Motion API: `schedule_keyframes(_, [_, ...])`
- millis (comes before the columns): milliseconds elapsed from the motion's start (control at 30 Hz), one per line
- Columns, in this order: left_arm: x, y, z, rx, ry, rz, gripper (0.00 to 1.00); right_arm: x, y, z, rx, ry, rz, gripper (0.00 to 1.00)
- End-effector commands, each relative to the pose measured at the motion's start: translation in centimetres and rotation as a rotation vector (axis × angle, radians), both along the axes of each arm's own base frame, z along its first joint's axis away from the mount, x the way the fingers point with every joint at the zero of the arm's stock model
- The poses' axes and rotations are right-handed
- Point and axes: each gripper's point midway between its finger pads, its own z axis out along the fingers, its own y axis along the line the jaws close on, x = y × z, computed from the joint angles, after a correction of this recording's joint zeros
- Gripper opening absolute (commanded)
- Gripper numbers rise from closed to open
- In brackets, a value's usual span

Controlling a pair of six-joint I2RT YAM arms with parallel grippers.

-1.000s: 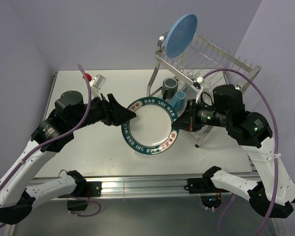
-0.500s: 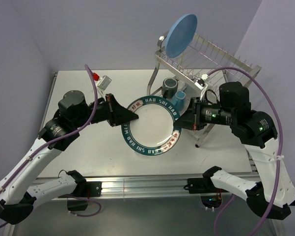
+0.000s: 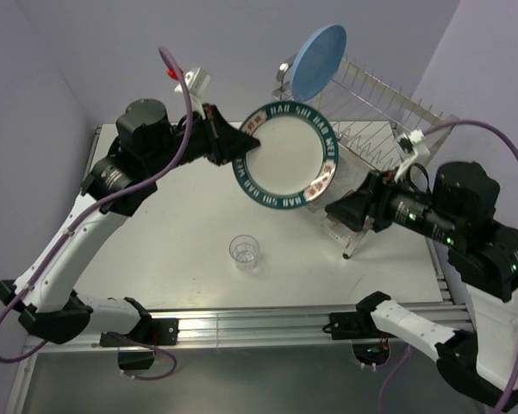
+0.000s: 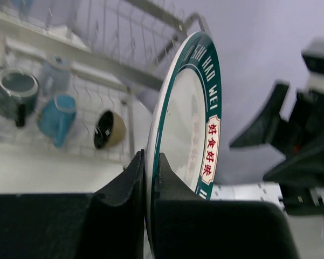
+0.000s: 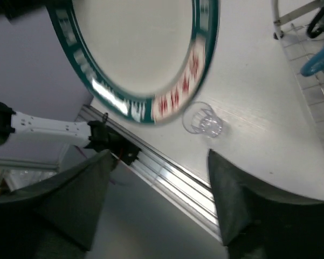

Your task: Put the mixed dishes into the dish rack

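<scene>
"What frames the scene?"

"Lavender walls [image 3: 95, 52] close round a white table [image 3: 172, 250]. The silver dish rack [image 3: 388, 95] stands at its far right, a light-blue plate [image 3: 317, 60] upright in the top tier."

"And the teal-lettered plate [image 3: 286, 155]?"

"Aloft, its rim clamped by the left gripper [image 3: 250, 142]; the right gripper [image 3: 334, 210] gapes just beside it. A clear glass [image 3: 244, 252] stands near the front edge."

The white plate [image 3: 286, 155] has a dark teal rim with white letters and red panels.
</scene>
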Motion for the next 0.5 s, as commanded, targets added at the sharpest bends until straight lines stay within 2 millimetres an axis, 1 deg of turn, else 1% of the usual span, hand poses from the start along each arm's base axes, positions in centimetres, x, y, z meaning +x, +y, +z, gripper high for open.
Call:
schedule_keyframes(0, [3.5,0.3,5.6,-0.050,-0.158,0.142,0.00,-2.0,-2.4,-1.6,-0.006,-0.020,-0.076,0.72])
schedule_keyframes(33, [3.7,0.5,8.1,-0.075,-0.215,0.154,0.00,-2.2,-2.4,-2.2,0.003,-0.012,-0.079,0.59])
schedule_keyframes(67, [4.2,0.2,8.6,-0.072,-0.228,0.164,0.00,-2.1,-2.4,-4.4,-0.014,0.040,-0.084,0.23])
schedule_keyframes(100, [6.1,-1.1,7.9,-0.049,-0.221,0.171,0.00,-3.0,-2.6,-5.0,-0.005,0.045,-0.077,0.04])
schedule_keyframes(133, [6.1,-0.9,10.0,-0.075,-0.272,0.177,0.00,-3.0,-2.3,-7.1,-0.025,0.094,-0.063,0.00])
schedule_keyframes(167, [7.6,-2.1,9.6,-0.069,-0.280,0.184,0.00,-3.4,-2.1,-7.9,-0.026,0.112,-0.045,0.00])
schedule_keyframes(200, [8.0,-2.4,10.3,-0.083,-0.304,0.190,0.00,-3.9,-2.3,-8.4,-0.020,0.110,-0.043,0.00])
schedule_keyframes(233, [8.2,-2.4,11.6,-0.103,-0.345,0.206,0.00,-3.8,-2.3,-9.6,-0.024,0.145,-0.058,0.00])
schedule_keyframes(267, [9.4,-3.1,11.8,-0.115,-0.371,0.225,0.00,-4.1,-2.5,-9.9,-0.021,0.141,-0.059,0.00])
schedule_keyframes(300, [9.9,-3.3,12.3,-0.111,-0.414,0.251,0.00,-4.2,-2.4,-10.1,-0.013,0.144,-0.055,0.00])
schedule_keyframes(333, [10.2,-3.4,13.2,-0.127,-0.446,0.287,0.00,-4.2,-2.3,-10.9,-0.019,0.164,-0.056,0.00])
schedule_keyframes(367, [11.1,-4.3,12.9,-0.121,-0.470,0.298,0.00,-4.2,-2.3,-11.2,-0.020,0.171,-0.054,0.00])
schedule_keyframes(400, [10.7,-4.9,14.4,-0.143,-0.545,0.307,0.00,-4.4,-2.3,-11.3,-0.009,0.173,-0.054,0.00])
schedule_keyframes(433, [11.5,-5.0,14.5,-0.140,-0.566,0.356,0.00,-4.4,-2.1,-12.0,-0.012,0.192,-0.049,0.00])
schedule_keyframes(467, [12.5,-6.3,13.6,-0.119,-0.583,0.370,0.00,-4.4,-2.0,-12.3,-0.012,0.202,-0.047,0.00])
